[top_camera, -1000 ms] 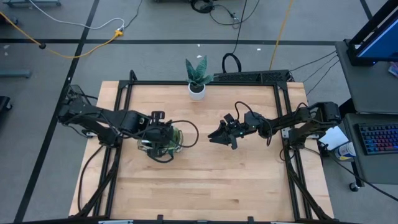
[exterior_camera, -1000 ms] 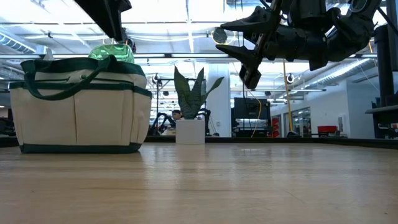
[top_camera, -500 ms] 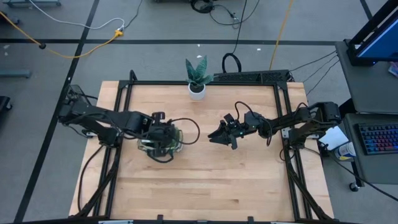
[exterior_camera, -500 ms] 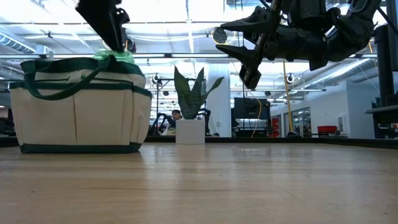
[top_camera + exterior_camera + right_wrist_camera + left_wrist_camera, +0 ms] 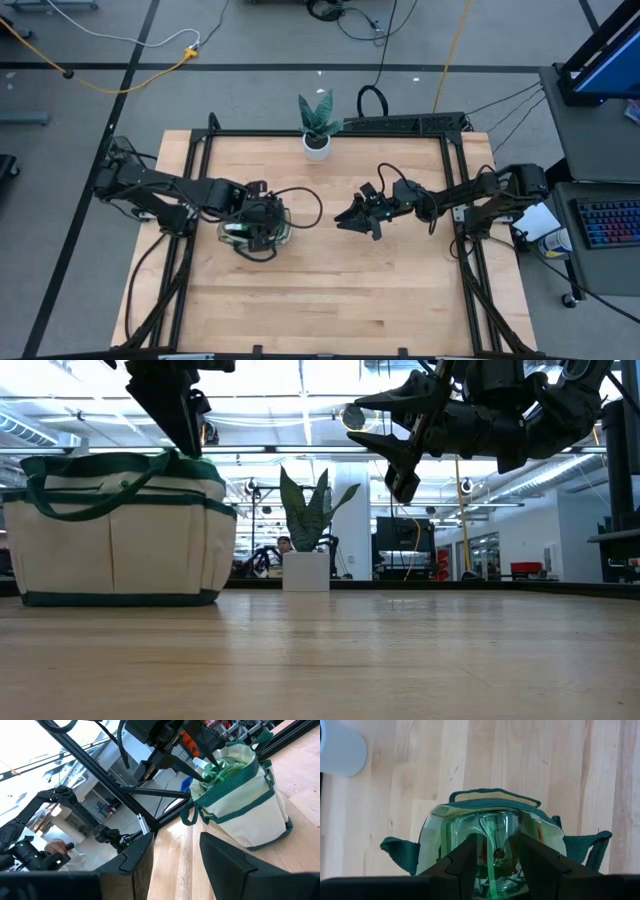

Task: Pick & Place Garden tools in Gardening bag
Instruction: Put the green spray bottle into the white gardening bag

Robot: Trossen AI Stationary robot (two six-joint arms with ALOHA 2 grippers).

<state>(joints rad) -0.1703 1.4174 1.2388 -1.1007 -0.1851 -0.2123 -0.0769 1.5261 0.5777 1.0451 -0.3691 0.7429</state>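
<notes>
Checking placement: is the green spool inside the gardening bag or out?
Inside: the green spool sits in the gardening bag mouth, between the left claw fingers.

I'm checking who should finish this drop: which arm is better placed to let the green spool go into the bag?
Left. Its end effector is already down in the bag's mouth, fingers around the green spool. The right end effector hangs empty in the air, well apart from the bag.

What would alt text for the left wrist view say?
The left pincer reaches down into the open cream gardening bag, its fingers either side of a translucent green spool. Around the bag lies bare wooden table.
</notes>
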